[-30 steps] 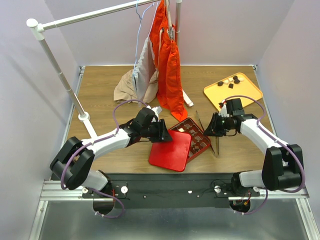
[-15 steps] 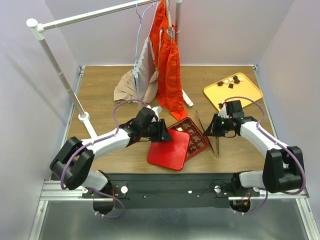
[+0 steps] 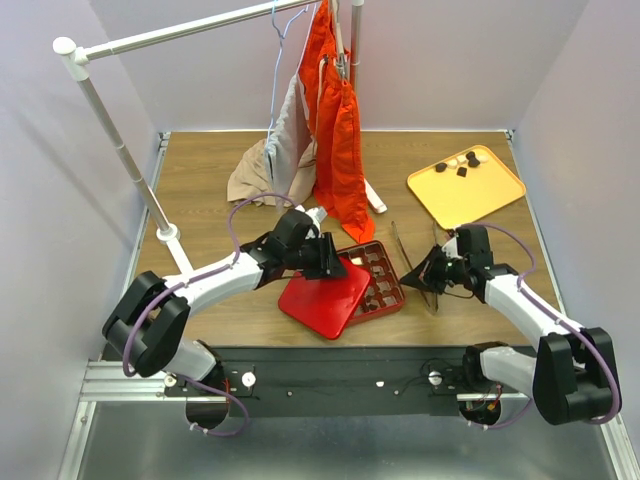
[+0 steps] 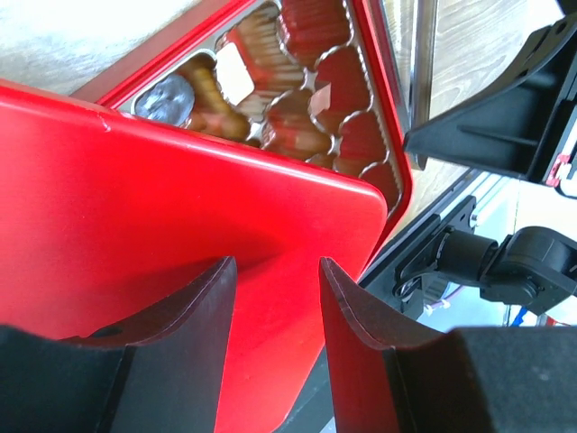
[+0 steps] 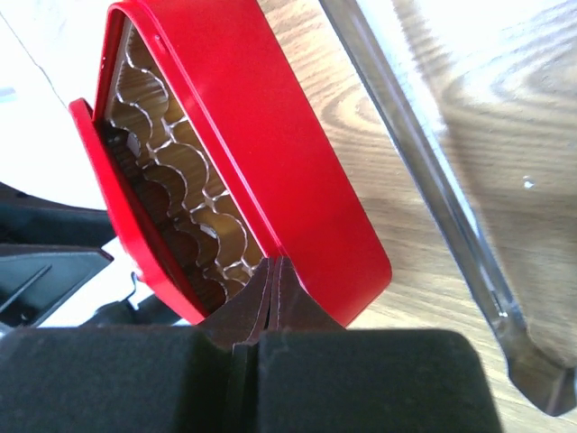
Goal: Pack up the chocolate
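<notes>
The left arm (image 3: pixel 215 283) reached forward and inward from its base, with the elbow kept low. The left gripper (image 3: pixel 333 266) pointed to the right, and its two fingers (image 4: pixel 194 334) stood apart with a clear gap between them. The right arm (image 3: pixel 520 300) was bent inward. The right gripper (image 3: pixel 406 277) pointed to the left, its fingertips (image 5: pixel 257 307) pressed together.

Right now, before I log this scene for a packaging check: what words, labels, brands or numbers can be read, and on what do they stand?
No text can be read in any view.
red lid: plain, no print shows.
red box: outer wall plain, no brand shows.
yellow tray: no marking shows.
red patch on the black part at the right edge of the left wrist view: too blurred to read.
</notes>
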Controlling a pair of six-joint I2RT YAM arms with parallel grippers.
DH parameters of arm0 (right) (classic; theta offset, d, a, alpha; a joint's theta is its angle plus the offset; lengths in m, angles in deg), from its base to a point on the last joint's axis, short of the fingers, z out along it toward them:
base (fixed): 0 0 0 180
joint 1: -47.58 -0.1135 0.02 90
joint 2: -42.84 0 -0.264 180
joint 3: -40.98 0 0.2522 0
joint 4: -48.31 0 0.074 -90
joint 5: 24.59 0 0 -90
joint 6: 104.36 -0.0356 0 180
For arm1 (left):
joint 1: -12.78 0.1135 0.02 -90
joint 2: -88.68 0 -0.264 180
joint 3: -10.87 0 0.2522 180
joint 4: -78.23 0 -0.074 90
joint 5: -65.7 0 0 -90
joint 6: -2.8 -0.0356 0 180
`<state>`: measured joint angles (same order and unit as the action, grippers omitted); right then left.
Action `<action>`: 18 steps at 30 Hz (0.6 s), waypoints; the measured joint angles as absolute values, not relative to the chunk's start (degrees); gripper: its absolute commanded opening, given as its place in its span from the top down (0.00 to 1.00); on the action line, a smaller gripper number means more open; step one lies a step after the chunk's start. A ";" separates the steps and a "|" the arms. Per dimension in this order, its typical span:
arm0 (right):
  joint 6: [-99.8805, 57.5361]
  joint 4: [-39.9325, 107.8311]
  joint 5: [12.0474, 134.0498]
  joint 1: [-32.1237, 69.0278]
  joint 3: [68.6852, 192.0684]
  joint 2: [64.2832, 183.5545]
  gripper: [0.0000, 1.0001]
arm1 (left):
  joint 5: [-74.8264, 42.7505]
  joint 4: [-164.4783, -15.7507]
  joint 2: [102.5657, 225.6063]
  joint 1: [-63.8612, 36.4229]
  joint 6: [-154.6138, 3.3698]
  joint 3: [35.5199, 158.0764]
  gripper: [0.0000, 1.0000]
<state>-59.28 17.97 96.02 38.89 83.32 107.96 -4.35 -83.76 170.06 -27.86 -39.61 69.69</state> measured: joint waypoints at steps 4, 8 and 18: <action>-60.99 18.56 96.81 38.85 82.75 107.72 0.48 | -4.33 -83.87 171.68 -27.86 -39.67 71.17 0.49; -60.64 17.92 96.65 38.50 83.04 107.11 0.39 | -4.33 -83.98 172.69 -27.86 -39.70 72.11 0.49; -59.24 17.00 94.38 37.69 90.12 104.77 0.46 | -4.31 -84.15 174.87 -27.86 -39.80 73.99 0.50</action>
